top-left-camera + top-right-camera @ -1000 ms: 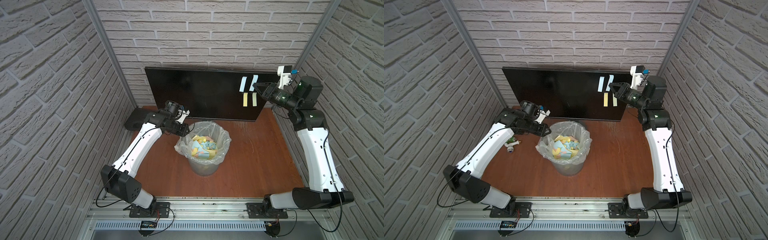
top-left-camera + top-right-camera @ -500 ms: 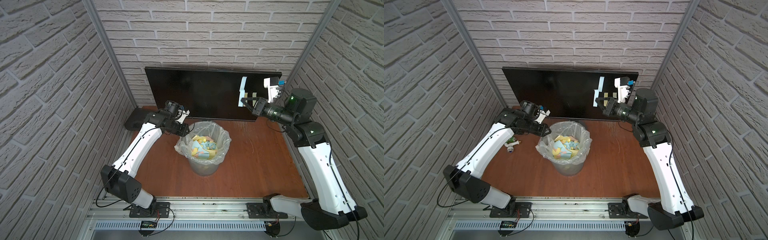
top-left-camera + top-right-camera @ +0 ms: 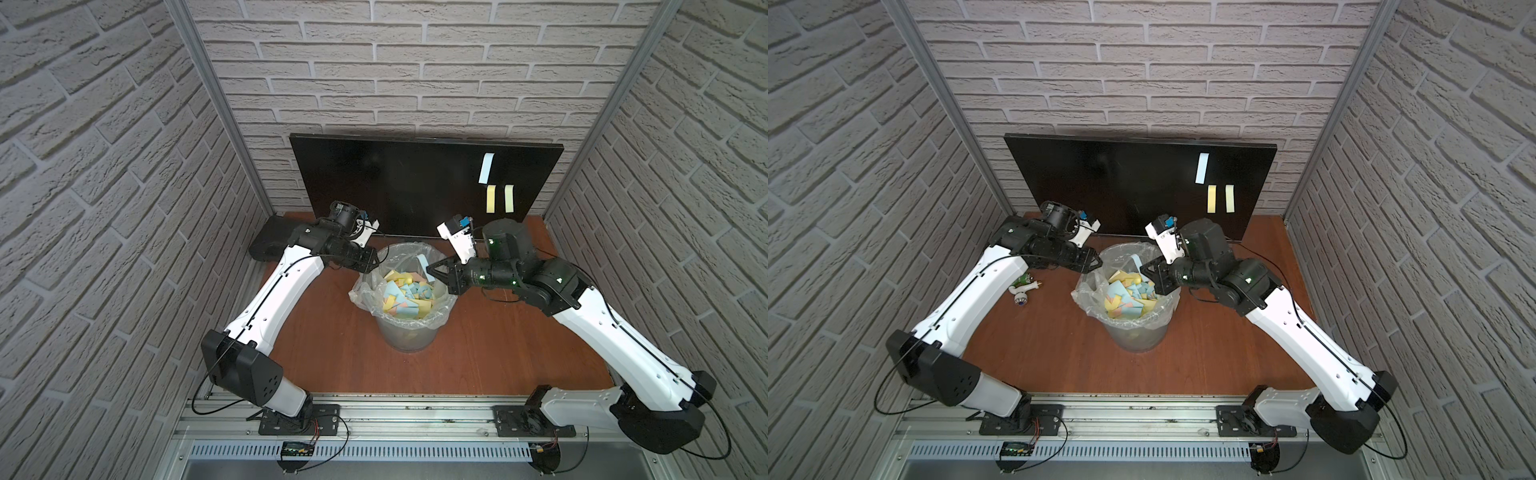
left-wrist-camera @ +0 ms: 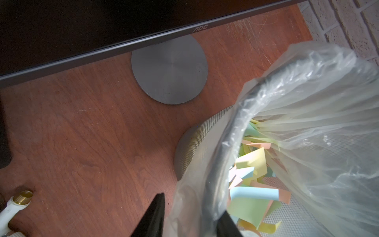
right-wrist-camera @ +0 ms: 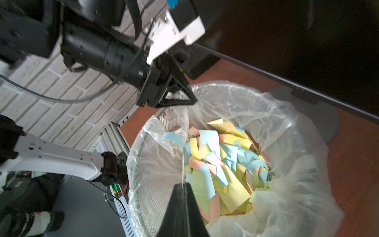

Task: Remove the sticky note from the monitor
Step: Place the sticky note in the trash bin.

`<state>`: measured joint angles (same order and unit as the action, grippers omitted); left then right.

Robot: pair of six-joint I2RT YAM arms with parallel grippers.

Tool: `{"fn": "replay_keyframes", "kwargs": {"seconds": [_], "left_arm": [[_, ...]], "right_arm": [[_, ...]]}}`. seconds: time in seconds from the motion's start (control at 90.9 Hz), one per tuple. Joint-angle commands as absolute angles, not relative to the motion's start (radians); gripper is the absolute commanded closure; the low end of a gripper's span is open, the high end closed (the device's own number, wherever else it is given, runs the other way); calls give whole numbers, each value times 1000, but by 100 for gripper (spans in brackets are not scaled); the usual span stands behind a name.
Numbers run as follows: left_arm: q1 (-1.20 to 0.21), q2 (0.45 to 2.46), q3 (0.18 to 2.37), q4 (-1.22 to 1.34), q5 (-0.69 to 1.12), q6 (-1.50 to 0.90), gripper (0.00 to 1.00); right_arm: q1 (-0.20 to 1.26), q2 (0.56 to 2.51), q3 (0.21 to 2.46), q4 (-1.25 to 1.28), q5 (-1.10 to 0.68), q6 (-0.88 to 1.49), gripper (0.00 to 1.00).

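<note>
Right wrist view: right gripper [image 5: 181, 185] clamped on blue sticky note [image 5: 174, 138] (above the bin [image 5: 152, 197]).

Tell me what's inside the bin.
A clear liner and a heap of yellow, blue and pink notes fill the bin. The right gripper, shut on a blue note, is over its opening. The heap hides the bottom.
</note>
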<state>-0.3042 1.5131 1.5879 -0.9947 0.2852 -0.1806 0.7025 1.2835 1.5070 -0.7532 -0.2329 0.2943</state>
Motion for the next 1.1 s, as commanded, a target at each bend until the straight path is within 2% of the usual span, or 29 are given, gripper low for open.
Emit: {"fn": "replay_keyframes", "kwargs": {"seconds": [0.0,0.374,0.682,0.957,1.089], "left_arm": [[-289,1504,1602,-997,279,-175,62],[-287,1500,1600,-995,282,-175,62],[-287,1503,1607,-995,287,-176,62],[-288,1499,1604,-996,285,-176,63],[-287,1502,1606,-996,285,-177,63]], "right_arm": [[749,1315,1483,-763,-139,235,97],[821,1438,1455,-723,-65,266,95],[821,1450,1514,-756,-20,259,71],[811,1411,1602,-774,-5,269,70],[749,1369,1662,-779,-92,292,69]]}}
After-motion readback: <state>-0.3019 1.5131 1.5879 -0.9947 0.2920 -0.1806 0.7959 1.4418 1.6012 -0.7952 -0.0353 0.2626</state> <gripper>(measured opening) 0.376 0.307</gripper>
